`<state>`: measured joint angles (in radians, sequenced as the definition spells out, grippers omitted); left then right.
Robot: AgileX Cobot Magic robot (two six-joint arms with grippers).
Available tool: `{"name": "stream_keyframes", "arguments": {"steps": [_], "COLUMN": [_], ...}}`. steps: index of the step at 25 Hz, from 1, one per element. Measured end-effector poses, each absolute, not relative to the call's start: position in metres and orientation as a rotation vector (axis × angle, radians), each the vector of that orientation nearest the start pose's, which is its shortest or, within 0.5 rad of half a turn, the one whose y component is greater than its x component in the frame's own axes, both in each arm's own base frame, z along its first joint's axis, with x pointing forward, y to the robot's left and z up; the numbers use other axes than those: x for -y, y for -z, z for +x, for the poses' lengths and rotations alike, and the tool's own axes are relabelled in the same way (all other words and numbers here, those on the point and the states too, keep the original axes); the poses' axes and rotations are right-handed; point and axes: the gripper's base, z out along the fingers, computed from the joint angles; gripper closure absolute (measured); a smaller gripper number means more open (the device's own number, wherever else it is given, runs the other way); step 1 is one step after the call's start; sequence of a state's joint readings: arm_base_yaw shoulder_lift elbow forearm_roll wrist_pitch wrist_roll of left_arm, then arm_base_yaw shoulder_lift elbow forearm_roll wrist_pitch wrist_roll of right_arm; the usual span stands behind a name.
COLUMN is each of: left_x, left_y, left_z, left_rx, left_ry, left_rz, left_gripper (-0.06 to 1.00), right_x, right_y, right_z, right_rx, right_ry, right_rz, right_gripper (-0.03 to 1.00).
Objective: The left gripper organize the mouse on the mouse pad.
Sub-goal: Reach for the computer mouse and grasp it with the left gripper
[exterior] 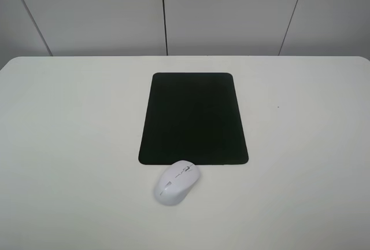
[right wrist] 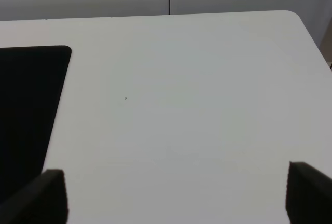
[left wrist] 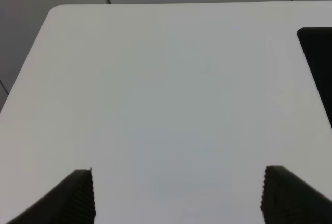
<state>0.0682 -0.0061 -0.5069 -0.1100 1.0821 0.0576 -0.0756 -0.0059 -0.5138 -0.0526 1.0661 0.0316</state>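
The black left gripper (left wrist: 179,197), its 2 fingers spread wide and empty, should straddle the small white oval mouse (exterior: 177,182) squarely; then centre it on the matte black rectangular mouse pad (exterior: 193,117).

The left wrist view cuts the mouse pad (left wrist: 317,63) at its edge — only one corner strip shows. The left gripper (left wrist: 178,195) shows just two fingertips (left wrist: 78,198), the rest out of frame; likewise the right gripper (right wrist: 176,193). The mouse (exterior: 177,182) bears a thin dark marking, perhaps lettering — too small to read.
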Motion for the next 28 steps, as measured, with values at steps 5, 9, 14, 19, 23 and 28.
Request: {"name": "stream_keyframes", "arguments": {"steps": [5, 9, 14, 19, 23, 28], "left_x": [0.009, 0.009, 0.01, 0.012, 0.015, 0.019], "left_y": [-0.278, -0.278, -0.278, -0.293, -0.309, -0.307], "left_z": [-0.007, -0.007, -0.003, 0.024, 0.047, 0.084], "left_rx": [-2.048, -2.048, -2.077, -2.137, -2.165, -2.316], "left_ry": [0.053, 0.053, 0.065, 0.092, 0.135, 0.206], "left_rz": [-0.004, -0.004, -0.001, 0.083, 0.149, 0.206], "left_gripper": [0.26, 0.26, 0.26, 0.26, 0.26, 0.26], "right_x": [0.004, 0.004, 0.004, 0.004, 0.004, 0.004], "right_y": [-0.281, -0.281, -0.281, -0.281, -0.281, -0.281], "right_z": [-0.008, -0.008, -0.008, -0.008, -0.008, -0.008], "right_rx": [-2.027, -2.027, -2.027, -2.027, -2.027, -2.027], "right_ry": [0.091, 0.091, 0.091, 0.091, 0.091, 0.091], "right_rz": [0.112, 0.112, 0.112, 0.112, 0.112, 0.112], "right_gripper": [0.14, 0.14, 0.14, 0.14, 0.14, 0.14]}}
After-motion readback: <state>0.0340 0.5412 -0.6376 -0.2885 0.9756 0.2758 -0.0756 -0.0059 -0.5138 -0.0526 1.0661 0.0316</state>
